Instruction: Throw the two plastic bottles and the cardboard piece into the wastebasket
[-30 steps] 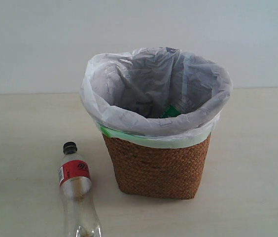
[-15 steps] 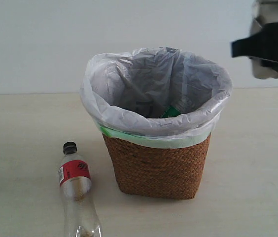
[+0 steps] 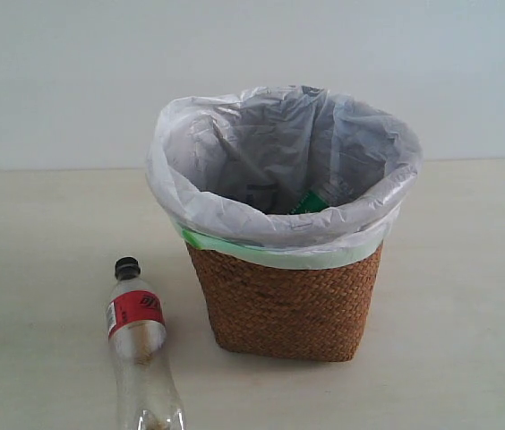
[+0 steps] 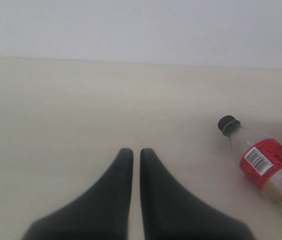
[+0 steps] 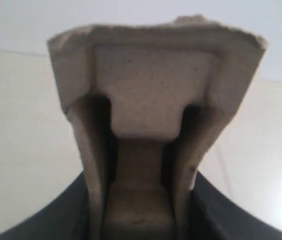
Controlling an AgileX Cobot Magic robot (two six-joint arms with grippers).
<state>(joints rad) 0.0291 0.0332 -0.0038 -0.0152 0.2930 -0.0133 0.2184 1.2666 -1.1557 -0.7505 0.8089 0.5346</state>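
Half a second ago the right gripper and its load showed at the upper right of the exterior view, above and beyond the wastebasket; now that view shows neither, so the arm has swung out of its frame. Its jaws are clenched on the cardboard piece, which stands up between them, gripped at its lower end. The left gripper has its jaws pressed nearly together on nothing, low over the table, with the red-labelled bottle lying near it, untouched. That bottle lies on its side just beside the wastebasket, at its left front, in the same spot as before. A green scrap inside the white liner is likely the green-labelled bottle, already in. To do this step well, I judge the right arm should carry the cardboard piece squarely over the mouth, clear of the puffed liner, and only then let go. It is light and could catch the rim and tumble out.
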